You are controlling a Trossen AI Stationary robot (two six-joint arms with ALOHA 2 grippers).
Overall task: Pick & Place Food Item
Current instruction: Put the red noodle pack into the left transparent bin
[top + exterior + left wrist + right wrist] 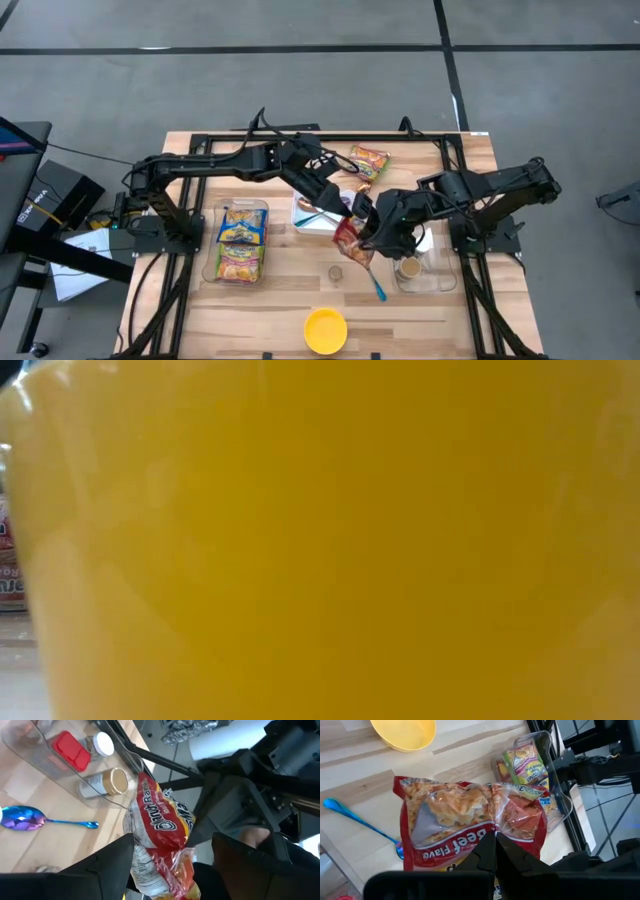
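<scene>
While the red noodle packet [470, 827] hangs above mid-table, the right gripper [495, 837] is pinched tight on its edge, so it dangles flat for a handover, I'd guess. The left gripper [172, 852] straddles it, jaws wide, not closed. Below lie a blue spoon [30, 819] and a yellow bowl [325, 330].

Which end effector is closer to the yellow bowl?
Right. The right end effector, shut on the red noodle packet, is well behind and slightly right of the yellow bowl. The left end effector is open, farther back.
</scene>
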